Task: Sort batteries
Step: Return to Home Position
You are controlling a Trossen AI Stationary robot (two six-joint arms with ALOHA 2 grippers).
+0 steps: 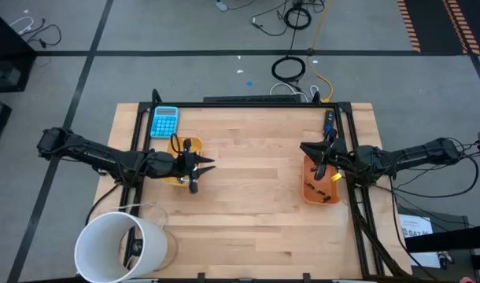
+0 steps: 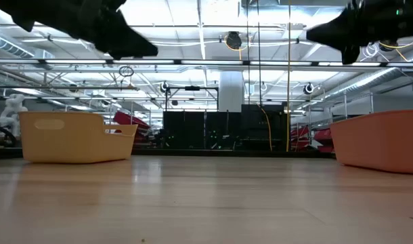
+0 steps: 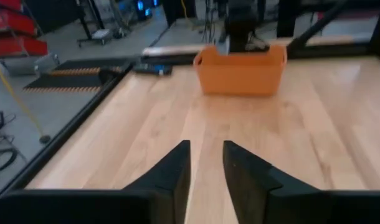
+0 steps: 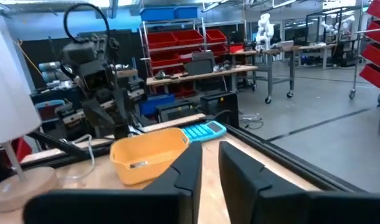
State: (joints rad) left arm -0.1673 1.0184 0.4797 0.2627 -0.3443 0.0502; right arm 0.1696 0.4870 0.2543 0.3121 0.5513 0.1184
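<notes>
Worktop (image 1: 248, 220): light wood slab, black frame rails along the far edge and both sides.

Left arm (image 1: 90, 153) reaches in from the left side and ends above the yellow bin (image 2: 74, 139). Right arm (image 1: 413, 156) reaches in from the right side and ends above the far end of the orange bin (image 3: 241, 73). In the low view both arm ends are high up, well clear of the wood.

Left pincer (image 3: 207, 144): fingers slightly parted, bare wood showing through the narrow gap, nothing gripped. It faces across the worktop at the orange bin.

Right pincer (image 4: 210, 146): same, a narrow gap with nothing in it. It faces the yellow bin and the other arm.

White cylinder (image 1: 118, 244): open at the top, at the near-left corner, hanging over the worktop's edge.

The bins sit at the left and right sides, well apart, with bare wood between them. Both stand flat and upright.

Blue calculator (image 1: 164, 122): far-left, just beyond the yellow bin, close to the left rail.

Batteries (image 1: 317, 187): a few small dark ones lie on the floor of the orange bin, toward its near end. The left arm's end covers most of the yellow bin's inside, so I can't tell what is in there.
</notes>
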